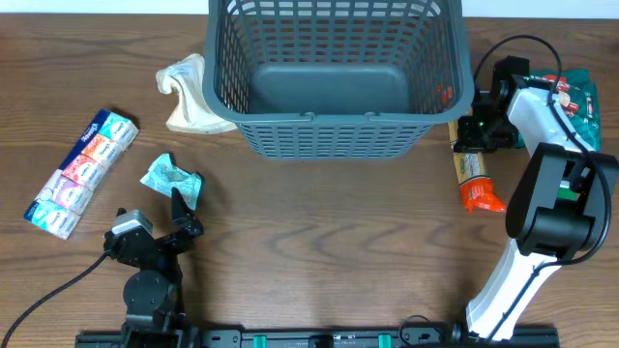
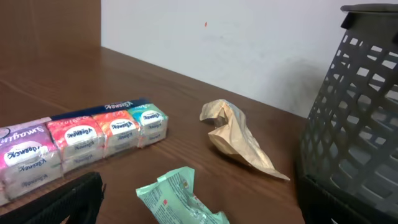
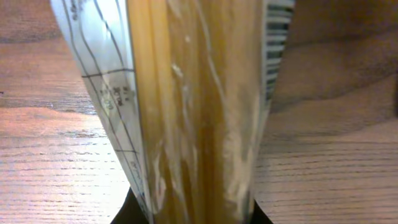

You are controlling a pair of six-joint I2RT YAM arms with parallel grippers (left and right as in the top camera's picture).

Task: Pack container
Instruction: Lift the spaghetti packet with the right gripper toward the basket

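Observation:
The container (image 1: 338, 135) is a large dark grey lattice basket at the back centre; its inside looks empty. Its wall also shows at the right of the left wrist view (image 2: 354, 124). My right gripper (image 1: 476, 130) is just right of the basket, shut on the middle of a spaghetti packet (image 1: 474, 184) with an orange end, which is held up off the table. In the right wrist view the packet (image 3: 193, 93) fills the space between my fingers (image 3: 196, 214). My left gripper (image 1: 186, 208) is open and empty, just in front of a crumpled mint-green packet (image 1: 166, 175), also seen in the left wrist view (image 2: 180, 199).
A multipack of tissue packets (image 1: 82, 172) lies at the far left, also in the left wrist view (image 2: 81, 134). A crumpled beige bag (image 1: 189, 97) lies against the basket's left side. A green snack bag (image 1: 578, 97) lies at the far right, behind the right arm.

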